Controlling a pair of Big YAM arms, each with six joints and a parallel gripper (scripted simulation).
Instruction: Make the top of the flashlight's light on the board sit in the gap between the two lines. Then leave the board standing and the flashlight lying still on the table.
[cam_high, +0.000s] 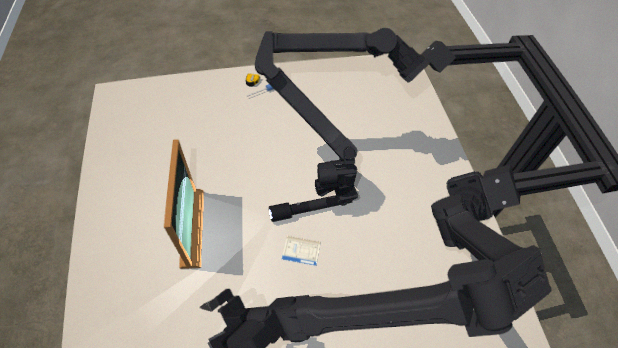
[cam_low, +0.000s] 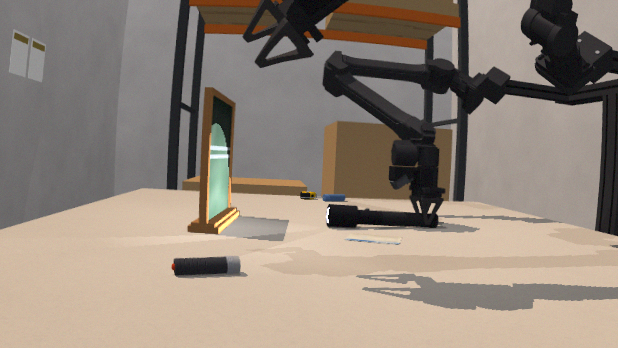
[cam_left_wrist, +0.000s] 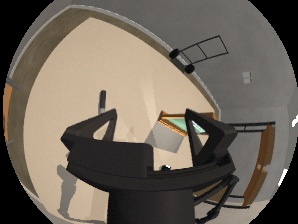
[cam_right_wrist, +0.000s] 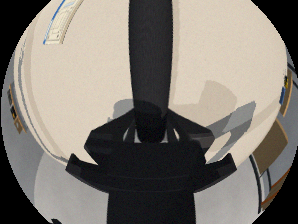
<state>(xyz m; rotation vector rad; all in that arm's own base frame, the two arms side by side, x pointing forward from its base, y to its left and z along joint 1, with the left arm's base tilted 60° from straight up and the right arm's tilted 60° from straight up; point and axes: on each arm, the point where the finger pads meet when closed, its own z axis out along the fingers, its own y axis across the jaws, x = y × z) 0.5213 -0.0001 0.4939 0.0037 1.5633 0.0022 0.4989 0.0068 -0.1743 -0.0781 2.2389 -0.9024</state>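
The board (cam_high: 171, 187) (cam_low: 206, 165) (cam_left_wrist: 172, 114) stands upright in its wooden base. The light patch (cam_high: 186, 215) (cam_low: 218, 185) covers much of its dark face. In the exterior view its rounded top is above both pale lines (cam_low: 220, 148) (cam_low: 219, 156). The black flashlight (cam_high: 312, 204) (cam_low: 382, 218) (cam_right_wrist: 151, 50) lies on the table, its lit head toward the board. My right gripper (cam_low: 428, 220) (cam_right_wrist: 150, 112) is shut on the flashlight's tail end, one finger on each side. My left gripper (cam_low: 251, 51) (cam_left_wrist: 150, 112) is open and empty, high above the table.
A blue-edged breadboard (cam_high: 301, 251) (cam_low: 373, 240) lies beside the flashlight. A small dark cylinder with a grey end (cam_low: 201, 265) (cam_left_wrist: 102, 100) lies in front of the board in the exterior view. A yellow tape measure (cam_high: 252, 79) (cam_low: 308, 195) and a blue-handled tool (cam_low: 334, 197) lie at the far side.
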